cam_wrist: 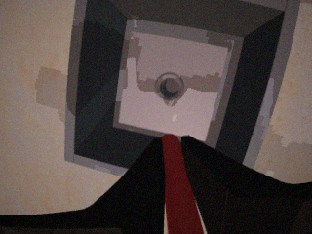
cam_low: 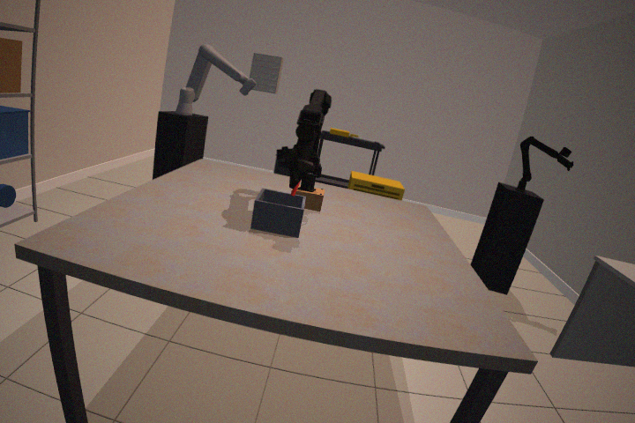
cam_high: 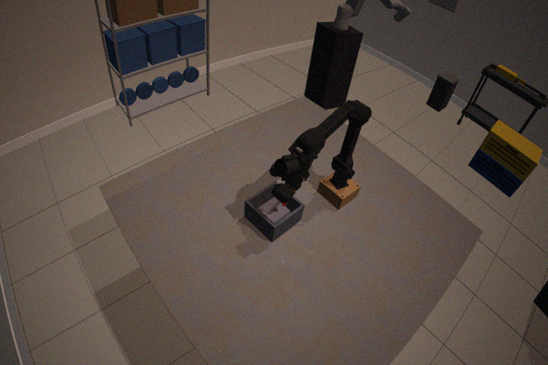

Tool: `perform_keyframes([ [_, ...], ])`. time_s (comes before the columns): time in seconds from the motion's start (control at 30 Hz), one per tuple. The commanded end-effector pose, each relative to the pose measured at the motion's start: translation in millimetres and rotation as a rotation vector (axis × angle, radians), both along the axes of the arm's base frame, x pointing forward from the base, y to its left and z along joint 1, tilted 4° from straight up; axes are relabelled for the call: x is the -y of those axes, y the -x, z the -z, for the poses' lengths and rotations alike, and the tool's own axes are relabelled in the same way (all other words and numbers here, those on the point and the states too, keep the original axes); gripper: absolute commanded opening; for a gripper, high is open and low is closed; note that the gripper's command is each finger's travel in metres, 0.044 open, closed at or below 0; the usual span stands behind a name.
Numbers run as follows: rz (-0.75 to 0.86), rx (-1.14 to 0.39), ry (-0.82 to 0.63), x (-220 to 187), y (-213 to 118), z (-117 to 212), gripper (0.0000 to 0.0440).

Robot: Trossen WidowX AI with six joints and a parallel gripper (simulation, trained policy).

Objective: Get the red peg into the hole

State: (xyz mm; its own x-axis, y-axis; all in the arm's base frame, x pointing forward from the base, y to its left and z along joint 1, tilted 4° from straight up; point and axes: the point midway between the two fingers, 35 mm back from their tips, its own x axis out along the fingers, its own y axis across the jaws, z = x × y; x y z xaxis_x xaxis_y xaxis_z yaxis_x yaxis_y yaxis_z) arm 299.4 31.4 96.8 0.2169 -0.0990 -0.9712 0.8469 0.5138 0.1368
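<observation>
Red shows between the fingers of the gripper (cam_high: 285, 198) (cam_low: 298, 183) (cam_wrist: 173, 138), where the peg (cam_high: 285, 204) (cam_low: 295, 189) (cam_wrist: 176, 185) is held; the jaws are closed on it, narrowly spaced. The peg is tilted, as is seen in the exterior view, and its lower end is pointed toward the box (cam_high: 259, 220) (cam_low: 275, 218) (cam_wrist: 70, 102). Whether that end has been lowered past the rim cannot be told.

The box is open at the top, dark grey, and set on the table (cam_high: 326, 266) (cam_low: 278, 278). Its bottom is covered by a pale plate (cam_high: 268, 209) (cam_wrist: 195, 54), in which a round hole (cam_wrist: 170, 86) is seen near the middle. In the wrist view the hole is left uncovered, and the peg's tip is shown apart from it, near one edge of the plate. Shadows are cast across the plate.

The black arm (cam_high: 356, 112) (cam_low: 309, 124) is mounted on a wooden block (cam_high: 340, 200) (cam_low: 315, 200), which is placed near the box, not touching it.
</observation>
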Motion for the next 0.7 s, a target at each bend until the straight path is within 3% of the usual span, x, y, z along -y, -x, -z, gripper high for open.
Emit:
perform_keyframes([
  [0.0, 0.013, 0.003, -0.008, 8, -8, 2, 0.0003],
  [0.47, 0.052, -0.059, -0.032, 31, -22, 36, 0.0013],
  [0.53, 0.049, -0.073, -0.032, 33, -23, 43, 0.0033],
  [0.67, 0.032, -0.103, -0.026, 37, -24, 54, 0.0124],
])
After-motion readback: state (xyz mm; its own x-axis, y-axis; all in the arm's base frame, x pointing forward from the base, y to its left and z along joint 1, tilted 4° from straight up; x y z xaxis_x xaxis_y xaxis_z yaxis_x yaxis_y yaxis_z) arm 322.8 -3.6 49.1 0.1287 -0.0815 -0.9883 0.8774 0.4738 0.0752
